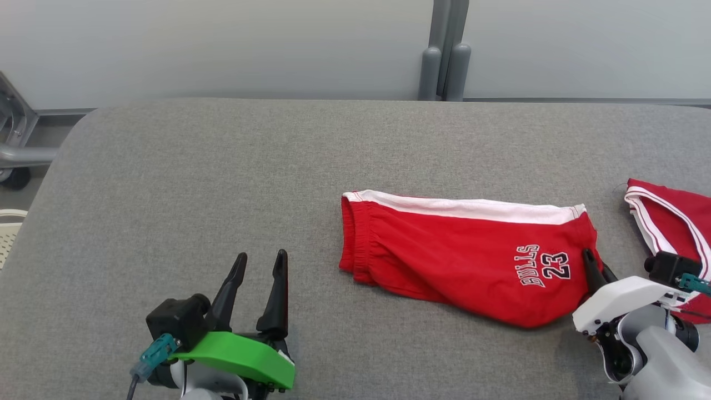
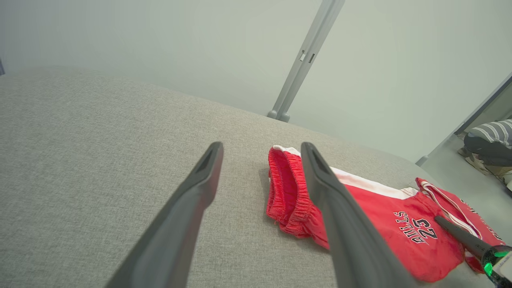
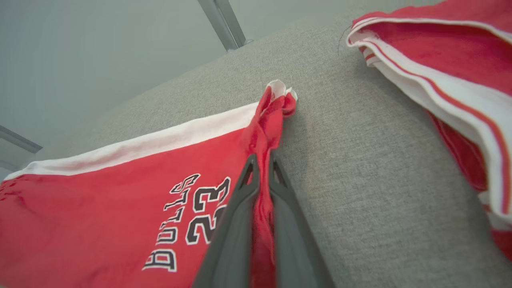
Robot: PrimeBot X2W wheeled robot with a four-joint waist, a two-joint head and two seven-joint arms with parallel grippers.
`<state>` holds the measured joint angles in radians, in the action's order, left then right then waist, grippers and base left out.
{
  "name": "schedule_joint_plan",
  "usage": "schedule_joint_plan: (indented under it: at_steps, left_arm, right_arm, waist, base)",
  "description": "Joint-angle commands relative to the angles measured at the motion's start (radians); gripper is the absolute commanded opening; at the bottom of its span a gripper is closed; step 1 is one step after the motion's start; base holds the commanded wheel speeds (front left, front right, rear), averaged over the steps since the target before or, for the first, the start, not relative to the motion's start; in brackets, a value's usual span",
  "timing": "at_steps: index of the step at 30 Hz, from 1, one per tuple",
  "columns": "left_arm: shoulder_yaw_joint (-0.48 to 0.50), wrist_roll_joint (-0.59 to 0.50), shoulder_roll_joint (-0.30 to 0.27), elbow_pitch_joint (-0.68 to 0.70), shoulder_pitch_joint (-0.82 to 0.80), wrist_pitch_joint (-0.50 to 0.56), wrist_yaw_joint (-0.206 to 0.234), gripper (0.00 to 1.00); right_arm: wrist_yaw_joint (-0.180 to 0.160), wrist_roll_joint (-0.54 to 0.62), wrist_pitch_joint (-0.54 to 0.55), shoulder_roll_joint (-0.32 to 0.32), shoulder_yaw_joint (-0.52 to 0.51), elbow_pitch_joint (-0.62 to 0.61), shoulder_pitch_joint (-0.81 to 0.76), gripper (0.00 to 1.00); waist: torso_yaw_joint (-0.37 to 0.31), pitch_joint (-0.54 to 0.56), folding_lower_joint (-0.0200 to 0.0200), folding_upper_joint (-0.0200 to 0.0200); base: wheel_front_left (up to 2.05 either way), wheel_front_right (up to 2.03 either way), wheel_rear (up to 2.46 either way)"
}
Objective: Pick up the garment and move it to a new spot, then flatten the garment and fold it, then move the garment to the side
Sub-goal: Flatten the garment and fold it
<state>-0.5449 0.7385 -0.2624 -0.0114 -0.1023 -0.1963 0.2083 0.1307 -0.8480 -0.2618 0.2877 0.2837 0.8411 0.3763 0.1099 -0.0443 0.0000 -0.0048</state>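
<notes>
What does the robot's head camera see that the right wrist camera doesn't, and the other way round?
Head view: the left gripper, open, apart from the red shorts, plus their elastic waistband. Right wrist view: up close, the right gripper shut on the shorts' bunched hem. Both: the BULLS 23 print, the second red garment and the grey table.

Grey fabric table [image 1: 166,194], grey post [image 1: 444,50], red-and-white jersey [image 1: 684,206] at right edge
</notes>
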Motion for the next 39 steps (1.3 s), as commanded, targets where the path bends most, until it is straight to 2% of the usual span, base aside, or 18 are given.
schedule_joint_plan:
  at_steps: [1, 6, 14, 20, 24, 31, 39]
  left_arm:
    - [0.005, 0.002, -0.003, -0.001, 0.011, -0.007, 0.004, 1.0]
    - [0.005, 0.004, 0.004, -0.004, 0.0, -0.009, 0.001, 1.0]
    - [0.004, 0.007, 0.011, -0.009, -0.002, -0.019, -0.002, 1.0]
    - [0.001, 0.012, 0.02, -0.013, -0.009, -0.024, -0.006, 1.0]
    - [0.001, 0.014, 0.022, -0.015, -0.015, -0.029, -0.011, 1.0]
    - [0.001, 0.013, 0.026, -0.019, -0.025, -0.032, -0.015, 1.0]
    - [0.001, 0.014, 0.03, -0.029, -0.037, -0.037, -0.019, 1.0]
  right_arm:
    - [0.0, 0.017, -0.004, 0.004, -0.002, 0.002, 0.022, 0.0]
    - [0.0, 0.065, 0.011, 0.006, 0.004, 0.001, 0.088, 0.0]
    - [0.0, 0.156, 0.032, -0.064, 0.013, 0.003, 0.182, 0.0]
    - [0.0, 0.256, 0.07, -0.179, 0.055, -0.033, 0.221, 0.0]
    - [0.0, 0.276, 0.101, -0.218, 0.096, -0.065, 0.198, 0.0]
    - [0.0, 0.268, 0.137, -0.235, 0.182, -0.089, 0.168, 0.0]
    - [0.0, 0.27, 0.128, -0.236, 0.284, -0.074, 0.182, 0.0]
  waist:
    - [0.003, -0.001, 0.0, 0.0048]
    - [0.012, 0.001, 0.0, 0.0048]
    - [0.027, 0.009, 0.0, 0.0048]
    - [0.051, 0.008, 0.0, 0.0048]
    - [0.067, 0.0, 0.0, 0.0048]
    - [0.095, -0.017, 0.0, 0.0048]
    - [0.114, -0.029, 0.0, 0.0048]
  base:
    - [0.0, 0.0, 0.0]
    - [0.0, 0.0, 0.0]
    - [0.0, 0.0, 0.0]
    - [0.0, 0.0, 0.0]
    - [0.0, 0.0, 0.0]
    - [0.0, 0.0, 0.0]
    - [0.0, 0.0, 0.0]
